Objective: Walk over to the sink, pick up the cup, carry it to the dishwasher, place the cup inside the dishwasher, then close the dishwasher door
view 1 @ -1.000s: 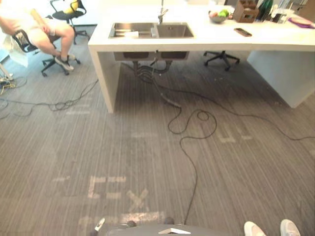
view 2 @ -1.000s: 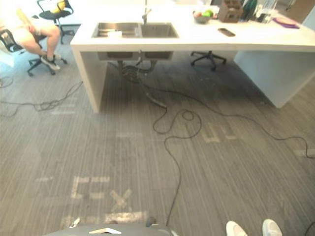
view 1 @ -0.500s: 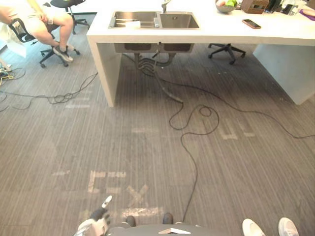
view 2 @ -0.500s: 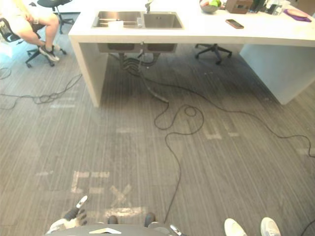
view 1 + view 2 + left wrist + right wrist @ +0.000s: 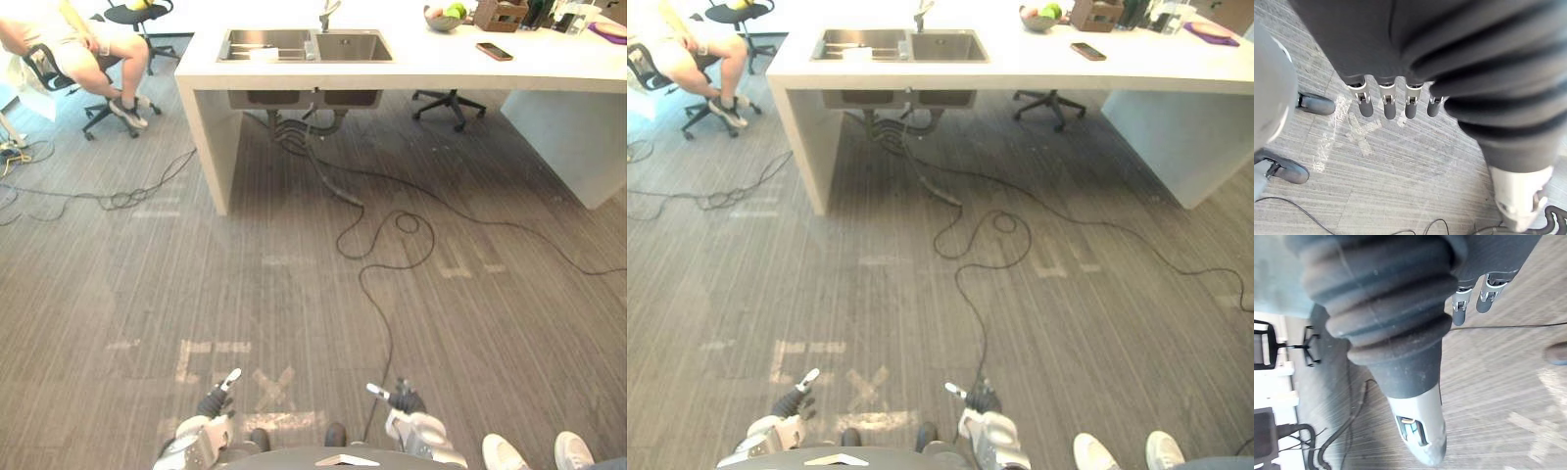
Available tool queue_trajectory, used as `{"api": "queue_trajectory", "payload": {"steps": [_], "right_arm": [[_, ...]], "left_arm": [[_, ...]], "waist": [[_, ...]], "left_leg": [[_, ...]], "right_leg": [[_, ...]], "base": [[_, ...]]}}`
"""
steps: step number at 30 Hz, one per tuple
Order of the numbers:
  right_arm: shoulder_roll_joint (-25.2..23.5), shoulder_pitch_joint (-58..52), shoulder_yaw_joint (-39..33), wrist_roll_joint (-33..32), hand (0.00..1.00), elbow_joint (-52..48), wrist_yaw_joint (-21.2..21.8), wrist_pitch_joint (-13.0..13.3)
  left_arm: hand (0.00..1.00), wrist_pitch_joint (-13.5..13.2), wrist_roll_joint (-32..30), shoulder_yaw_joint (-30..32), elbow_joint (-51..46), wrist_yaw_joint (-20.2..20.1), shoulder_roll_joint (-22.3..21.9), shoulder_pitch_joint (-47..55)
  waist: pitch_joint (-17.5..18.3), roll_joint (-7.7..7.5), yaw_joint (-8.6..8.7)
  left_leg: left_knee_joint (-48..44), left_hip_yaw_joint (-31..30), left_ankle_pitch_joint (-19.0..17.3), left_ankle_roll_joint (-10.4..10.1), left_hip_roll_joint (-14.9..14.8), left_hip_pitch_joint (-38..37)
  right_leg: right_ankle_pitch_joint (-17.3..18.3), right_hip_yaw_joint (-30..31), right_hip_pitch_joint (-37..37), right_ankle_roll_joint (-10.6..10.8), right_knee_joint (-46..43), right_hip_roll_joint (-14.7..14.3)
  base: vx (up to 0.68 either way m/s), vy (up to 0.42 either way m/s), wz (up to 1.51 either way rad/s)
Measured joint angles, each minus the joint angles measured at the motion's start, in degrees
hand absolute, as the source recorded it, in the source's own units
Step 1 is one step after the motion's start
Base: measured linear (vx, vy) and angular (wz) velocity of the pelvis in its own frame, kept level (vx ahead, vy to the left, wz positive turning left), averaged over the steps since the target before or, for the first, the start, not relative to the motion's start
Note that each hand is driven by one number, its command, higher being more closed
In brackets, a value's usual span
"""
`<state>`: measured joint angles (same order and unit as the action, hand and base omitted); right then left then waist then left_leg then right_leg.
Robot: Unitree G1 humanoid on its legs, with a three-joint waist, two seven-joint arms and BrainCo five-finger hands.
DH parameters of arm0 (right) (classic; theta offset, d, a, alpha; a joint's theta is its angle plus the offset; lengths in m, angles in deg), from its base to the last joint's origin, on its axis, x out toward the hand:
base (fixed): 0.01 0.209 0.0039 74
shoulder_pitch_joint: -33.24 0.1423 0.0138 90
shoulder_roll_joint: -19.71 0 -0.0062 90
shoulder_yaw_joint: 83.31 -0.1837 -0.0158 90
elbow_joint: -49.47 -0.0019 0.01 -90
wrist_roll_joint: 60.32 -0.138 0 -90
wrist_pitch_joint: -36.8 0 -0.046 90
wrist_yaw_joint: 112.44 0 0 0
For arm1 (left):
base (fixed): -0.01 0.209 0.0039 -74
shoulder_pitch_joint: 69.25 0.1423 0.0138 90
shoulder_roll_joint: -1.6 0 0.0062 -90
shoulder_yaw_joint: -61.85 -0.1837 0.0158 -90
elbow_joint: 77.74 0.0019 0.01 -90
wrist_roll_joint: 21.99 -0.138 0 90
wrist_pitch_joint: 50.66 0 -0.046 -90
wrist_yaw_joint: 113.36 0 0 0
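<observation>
While both hands hang low at the near edge of the left eye view, the left hand [image 5: 214, 403] and the right hand [image 5: 406, 400] are over the grey striped floor [image 5: 196, 284], one on each side of some pale tape marks [image 5: 274, 388]. The sink [image 5: 304, 44] is well apart from them, set into a white worktop [image 5: 441, 70] at the far end of the room. A small pale object [image 5: 263, 54] lies at the sink's left basin, but whether it is the cup cannot be told from this far off, and neither hand carries anything. To the right of the sink the worktop bears a bowl of fruit [image 5: 443, 17] and a dark phone [image 5: 495, 51]. A person [image 5: 73, 44] sits on a chair at the far left, and a pair of white shoes [image 5: 529, 452] stands just beside the right hand. The right eye view gives the same layout, with an office chair [image 5: 1048, 98] standing under the worktop. In the left wrist view the left hand's fingers [image 5: 1387, 105] point straight down over the floor, relaxed, with the thumb [image 5: 1520, 200] held apart, grasping nothing. In the right wrist view the right hand's fingers [image 5: 1488, 289] likewise hang straight above the floor with the thumb [image 5: 1418, 433] apart, released and empty.
</observation>
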<state>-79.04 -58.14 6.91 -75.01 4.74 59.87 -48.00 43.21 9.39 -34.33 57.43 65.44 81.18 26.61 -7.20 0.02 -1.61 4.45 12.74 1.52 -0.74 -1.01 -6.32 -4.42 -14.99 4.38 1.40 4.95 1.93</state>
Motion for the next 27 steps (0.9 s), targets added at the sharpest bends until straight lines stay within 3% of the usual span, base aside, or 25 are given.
{"api": "queue_trajectory", "payload": {"steps": [4,9,12,15,21,24,26,27], "right_arm": [[0.55,2.19,1.38,1.58,0.00,-4.45,-0.29,-0.81],[0.00,2.13,3.03,-0.41,0.00,-3.99,1.63,-5.82],[-0.06,0.84,3.66,-1.91,0.00,-2.53,3.79,-8.27],[-0.12,-0.41,3.61,-1.90,0.00,-0.33,4.98,-8.32],[-1.26,-3.25,2.39,-2.01,0.00,2.16,5.25,-8.16],[-1.23,-3.54,1.07,-4.11,0.00,3.05,5.23,-8.13],[-0.96,-4.62,0.59,-6.35,0.00,3.00,5.21,-7.76],[-0.53,-4.65,0.58,-8.05,0.00,3.02,5.19,-7.43]], "left_arm": [[0.00,-0.18,-0.09,-0.16,-1.61,0.31,0.11,-0.25],[0.00,-0.44,-4.29,-0.30,-1.90,1.96,0.10,-0.45],[0.00,0.79,-4.43,0.09,-1.90,2.47,0.14,0.25],[0.00,2.29,-3.90,0.70,-1.85,2.01,0.11,1.25],[0.00,2.83,-1.59,1.07,-1.47,-0.29,-0.04,3.56],[0.00,2.75,1.37,1.11,-0.75,-0.10,0.06,3.67],[0.00,3.01,2.84,1.18,-1.71,-0.25,0.62,3.17],[0.00,2.88,2.89,1.66,-1.86,-0.20,0.83,2.96]], "waist": [[-0.21,-0.19,0.06],[-0.21,-0.19,0.00],[-0.23,-0.15,0.03],[-0.22,-0.15,0.11],[-0.22,-0.16,0.19],[-0.46,-0.52,0.23],[-0.71,-1.75,0.50],[-1.59,-2.01,-0.03]], "left_leg": [[-0.02,-0.01,-0.07,0.11,0.00,-1.35],[0.00,0.77,-0.38,0.21,0.02,-1.79],[0.00,1.87,-0.70,0.23,-0.03,-2.45],[0.05,2.82,-0.96,0.10,-0.04,-2.77],[0.31,2.84,-1.21,0.24,0.11,-2.72],[0.24,1.73,-1.95,1.19,0.62,-2.38],[-3.10,-0.34,-3.85,2.36,1.92,-0.68],[-6.75,-0.66,-5.66,2.90,2.02,1.23]], "right_leg": [[0.11,0.00,1.40,0.20,-0.14,0.00],[0.19,0.38,1.63,0.27,-0.26,0.01],[0.10,1.71,1.67,0.16,-0.23,-0.10],[0.11,2.20,1.70,0.17,-0.05,-0.12],[0.50,2.44,1.51,0.61,-0.36,0.01],[5.55,0.48,-1.98,1.66,-9.09,1.88],[10.60,-1.51,-6.51,3.98,-21.50,5.73],[10.69,-1.55,-11.19,3.30,-30.99,8.03]], "base": [[0.04,0.016,0.00],[0.00,0.008,-0.05],[-0.02,0.015,-0.20],[-0.02,0.010,-0.14],[-0.01,0.002,-0.01],[-0.01,0.035,0.22],[0.04,0.043,0.48],[0.04,0.041,0.31]]}}
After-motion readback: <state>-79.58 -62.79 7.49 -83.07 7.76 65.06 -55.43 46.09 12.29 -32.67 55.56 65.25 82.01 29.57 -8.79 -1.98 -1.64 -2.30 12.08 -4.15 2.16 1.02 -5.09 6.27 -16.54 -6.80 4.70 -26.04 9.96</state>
